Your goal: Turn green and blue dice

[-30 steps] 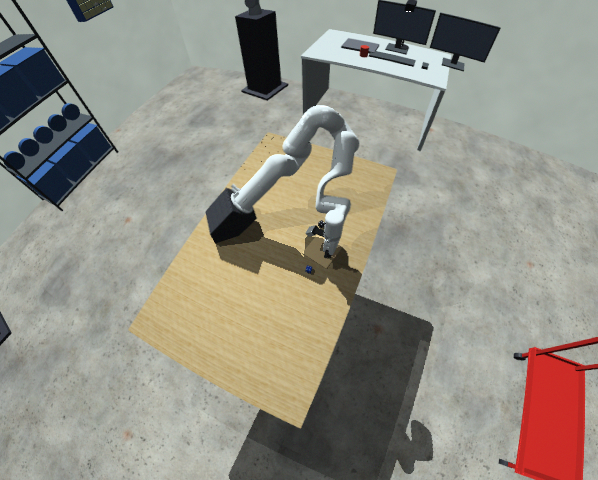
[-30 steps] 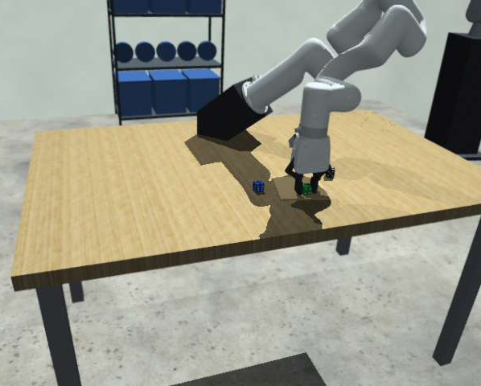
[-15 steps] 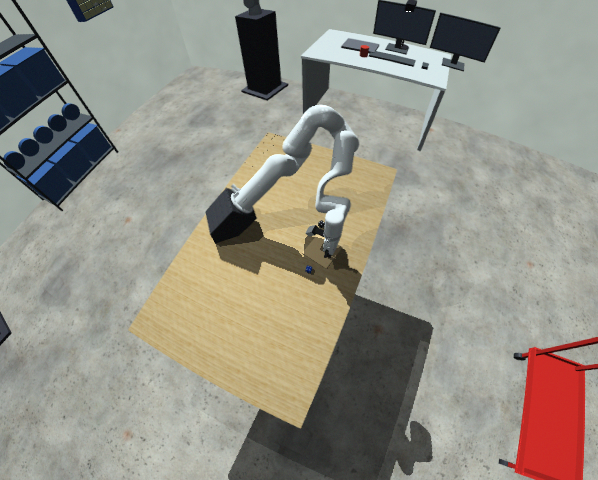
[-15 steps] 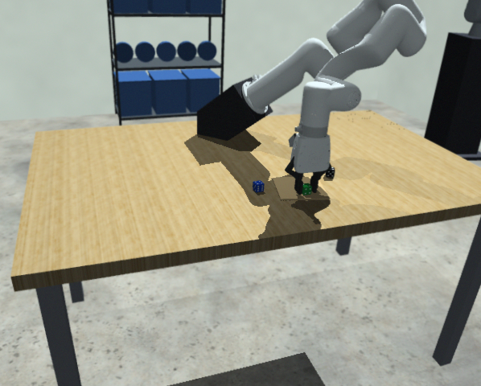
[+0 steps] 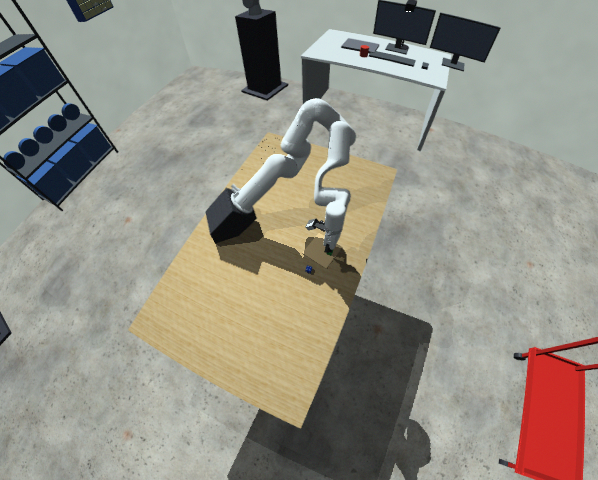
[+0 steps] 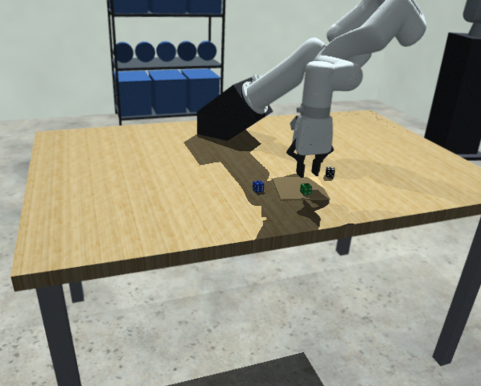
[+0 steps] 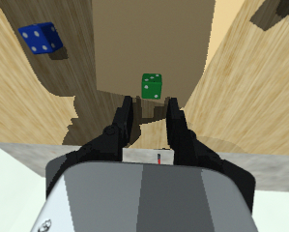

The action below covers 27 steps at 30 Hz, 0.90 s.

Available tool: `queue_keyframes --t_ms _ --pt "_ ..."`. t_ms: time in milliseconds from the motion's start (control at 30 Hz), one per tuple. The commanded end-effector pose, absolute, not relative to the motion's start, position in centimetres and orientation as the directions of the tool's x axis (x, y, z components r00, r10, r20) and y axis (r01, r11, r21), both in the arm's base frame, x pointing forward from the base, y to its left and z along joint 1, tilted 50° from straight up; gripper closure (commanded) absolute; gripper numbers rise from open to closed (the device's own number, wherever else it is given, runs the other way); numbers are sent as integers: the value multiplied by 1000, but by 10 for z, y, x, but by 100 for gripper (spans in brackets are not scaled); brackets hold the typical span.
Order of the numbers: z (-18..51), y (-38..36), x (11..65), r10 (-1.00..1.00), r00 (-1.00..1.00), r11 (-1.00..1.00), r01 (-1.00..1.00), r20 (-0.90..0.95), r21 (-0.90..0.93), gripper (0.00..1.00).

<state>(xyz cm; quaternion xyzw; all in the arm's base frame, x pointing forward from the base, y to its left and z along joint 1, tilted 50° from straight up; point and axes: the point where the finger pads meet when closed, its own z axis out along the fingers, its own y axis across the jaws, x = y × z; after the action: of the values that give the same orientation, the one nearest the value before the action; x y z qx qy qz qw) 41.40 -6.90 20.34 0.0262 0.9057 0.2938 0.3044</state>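
A white jointed robot arm (image 5: pixel 260 183) (image 6: pixel 280 79) reaches over the pale wooden worktop (image 5: pixel 227 330) (image 6: pixel 120 186) (image 7: pixel 260 87) from a black angular base (image 5: pixel 224 222) (image 6: pixel 219 120), its grey gripper (image 5: pixel 329 249) (image 6: pixel 308 169) (image 7: pixel 150 106) pointing down near the thin square tan mat (image 5: pixel 316 250) (image 6: pixel 288 189) (image 7: pixel 154 39). The two black fingers (image 6: pixel 300 166) stand partly open, with a plain gap between them and nothing held; they are raised above the worktop, apart from the dice.

The small green die with white pips (image 5: pixel 329 253) (image 6: pixel 306 189) (image 7: pixel 152 87) sits on the mat, close to its near edge. In the wrist view, one of its faces shows two pips; I can't tell for certain which number is on top.

The small blue die with white pips (image 5: pixel 308 269) (image 6: pixel 258 186) (image 7: pixel 42 38) rests directly on the worktop, left of the mat and apart from it. One face shows four pips in the wrist view, but its top number is too unclear to name. The small black die with white pips (image 6: pixel 330 171) is also off the mat, beyond it to the right in the exterior view. The mat lies on the worktop, and the three dice stand apart from one another
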Motion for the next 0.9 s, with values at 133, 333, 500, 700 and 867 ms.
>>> queue_keyframes --t_ms 133,333,500,700,867 --pt "226 -86 396 226 -812 826 -133 -538 548 58" --pt "228 -88 394 226 -812 826 -133 -538 548 58" --pt "228 -88 394 226 -812 826 -133 -538 548 0" --pt "228 -88 394 226 -812 826 -133 -538 548 0" --pt "228 -88 394 226 -812 826 -133 -538 548 0"
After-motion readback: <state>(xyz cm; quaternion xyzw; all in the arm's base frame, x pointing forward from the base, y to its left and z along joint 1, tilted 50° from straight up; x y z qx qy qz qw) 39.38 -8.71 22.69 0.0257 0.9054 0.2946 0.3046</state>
